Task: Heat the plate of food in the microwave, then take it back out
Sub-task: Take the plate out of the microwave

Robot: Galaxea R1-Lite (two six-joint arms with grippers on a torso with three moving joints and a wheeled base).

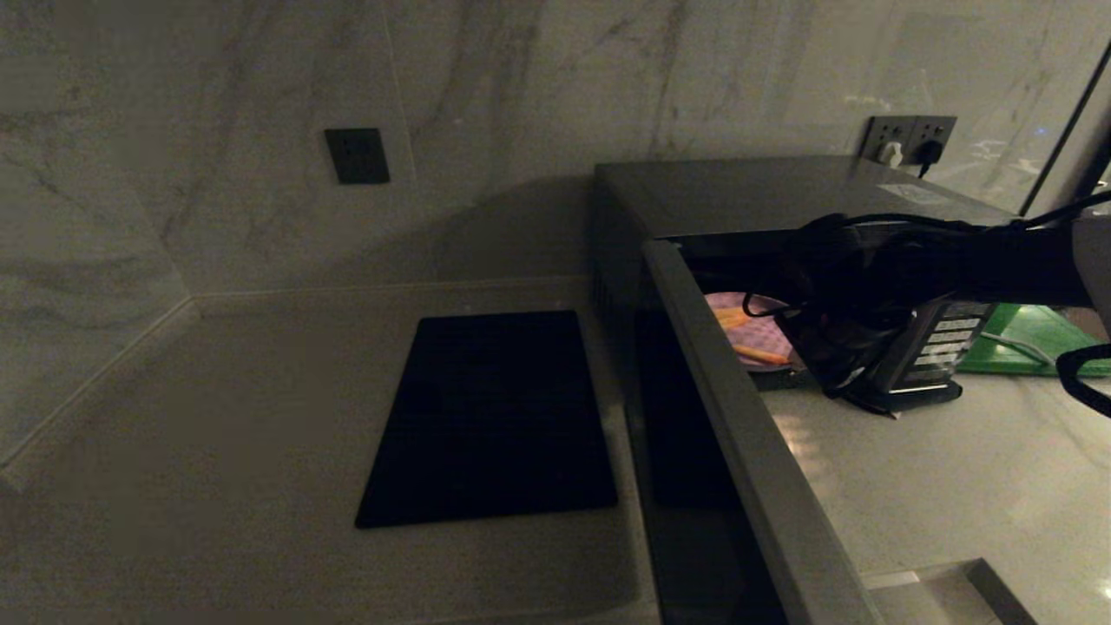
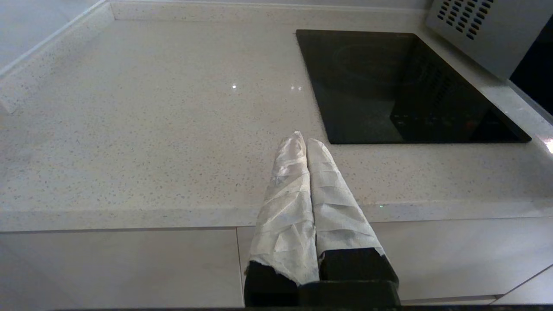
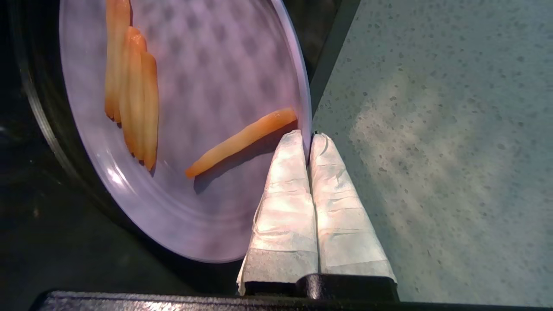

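Observation:
The silver-grey microwave (image 1: pixel 738 187) stands on the counter with its dark glass door (image 1: pixel 720 451) swung open toward me. The lavender plate of food (image 1: pixel 757 334) sits at the mouth of the cavity, with several orange sticks (image 3: pixel 134 90) on it. My right gripper (image 3: pixel 307 138) is shut on the plate's rim (image 3: pixel 302 99), one taped finger above it and one below. In the head view the right arm (image 1: pixel 920 269) reaches in from the right and hides the gripper. My left gripper (image 2: pixel 304 140) is shut and empty, parked above the counter's front edge.
A flat black panel (image 1: pixel 490 417) is set into the pale counter (image 1: pixel 217 434) left of the microwave. A green board (image 1: pixel 1033 343) lies beyond the button panel (image 1: pixel 942 343). Wall sockets with plugs (image 1: pixel 907 139) sit behind the microwave.

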